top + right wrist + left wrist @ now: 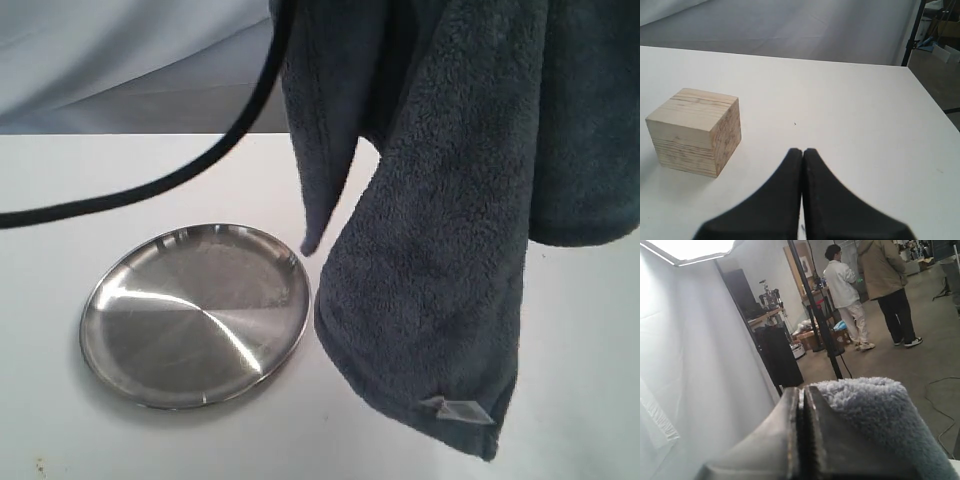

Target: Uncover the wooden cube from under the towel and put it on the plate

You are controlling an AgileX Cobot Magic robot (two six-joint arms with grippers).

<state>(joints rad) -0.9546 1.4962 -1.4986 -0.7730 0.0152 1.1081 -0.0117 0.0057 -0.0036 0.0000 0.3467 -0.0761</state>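
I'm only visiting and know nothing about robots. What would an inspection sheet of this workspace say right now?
Surface: white table, flat, looks clean.
Job's things: round shiny steel plate, empty; fluffy grey-blue towel, raised and hanging to the plate's right in the exterior view; pale wooden cube, uncovered on the table, not on the plate.
Clutter: nothing seen.
Grippers: left gripper shut on the towel; right gripper shut, empty, near the cube but apart from it.
Cables: thick black cable hanging across above the table.
Surroundings: white backdrop; person in white and person in tan coat standing in a workshop beyond.
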